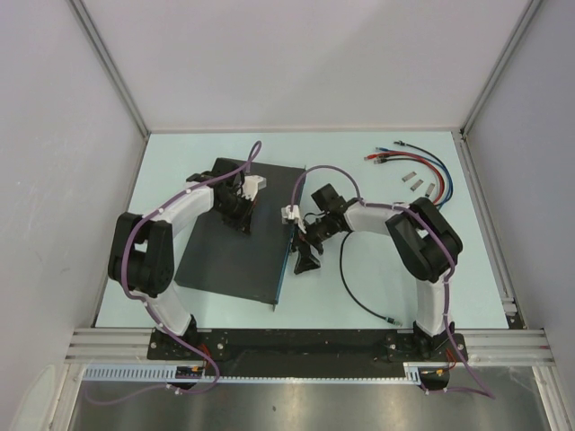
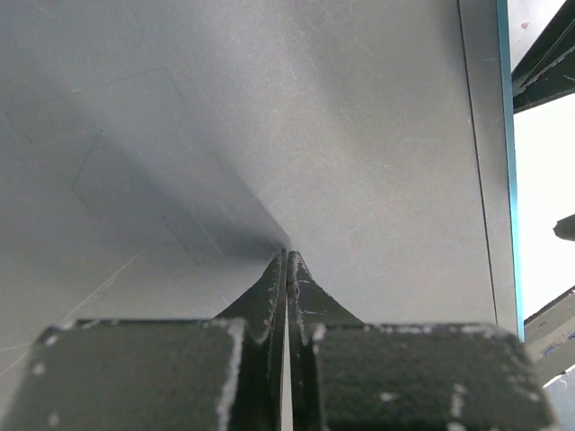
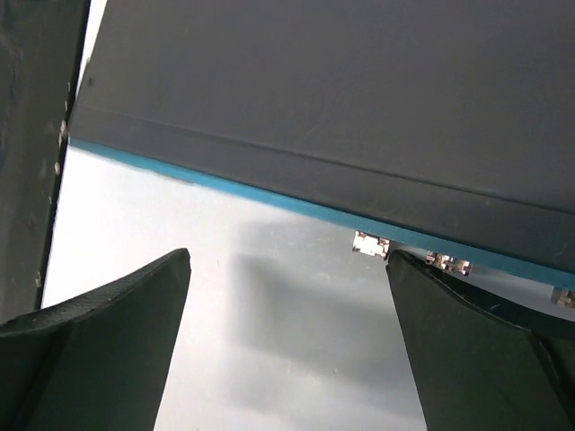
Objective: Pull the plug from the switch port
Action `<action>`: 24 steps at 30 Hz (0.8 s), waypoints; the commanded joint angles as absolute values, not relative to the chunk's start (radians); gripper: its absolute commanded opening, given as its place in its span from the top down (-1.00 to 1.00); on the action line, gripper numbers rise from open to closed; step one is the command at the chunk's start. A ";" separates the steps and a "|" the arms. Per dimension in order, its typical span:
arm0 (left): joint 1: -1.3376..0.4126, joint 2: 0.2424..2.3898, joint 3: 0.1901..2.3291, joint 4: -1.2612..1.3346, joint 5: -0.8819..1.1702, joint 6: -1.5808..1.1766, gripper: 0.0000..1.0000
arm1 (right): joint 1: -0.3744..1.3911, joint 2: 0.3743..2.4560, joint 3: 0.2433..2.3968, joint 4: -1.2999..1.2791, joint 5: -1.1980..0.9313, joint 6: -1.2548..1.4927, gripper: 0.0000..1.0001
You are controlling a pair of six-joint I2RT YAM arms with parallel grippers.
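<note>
The switch (image 1: 235,242) is a flat black box lying left of centre, its thin blue face (image 1: 286,262) turned to the right. My left gripper (image 1: 244,221) is shut and empty, its tips pressed on the switch's black top (image 2: 287,255). My right gripper (image 1: 305,253) is open and empty (image 3: 289,260), low over the table just right of the blue face (image 3: 269,199), where small metal sockets (image 3: 370,243) show. A black cable (image 1: 359,292) lies on the table to the right, one plug end (image 1: 393,319) free. Its other end is hidden by my right arm.
A bundle of red, blue and black cables (image 1: 422,160) and a few small grey parts (image 1: 418,184) lie at the back right. White walls enclose the table. An aluminium rail (image 1: 305,341) runs along the near edge.
</note>
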State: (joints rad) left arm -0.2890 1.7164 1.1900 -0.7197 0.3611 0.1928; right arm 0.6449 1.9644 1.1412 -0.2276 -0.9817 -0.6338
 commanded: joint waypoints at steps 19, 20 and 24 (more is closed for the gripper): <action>-0.291 1.706 1.249 -0.721 0.411 0.209 1.00 | 0.575 1.991 1.330 -0.753 -0.988 -0.922 -0.56; -0.291 1.704 1.241 -0.722 0.413 0.210 1.00 | 0.575 1.984 1.316 -0.697 -0.976 -0.882 -0.56; -0.291 1.672 1.213 -0.706 0.400 0.209 1.00 | 0.584 1.959 1.244 -0.395 -0.879 -0.689 -0.60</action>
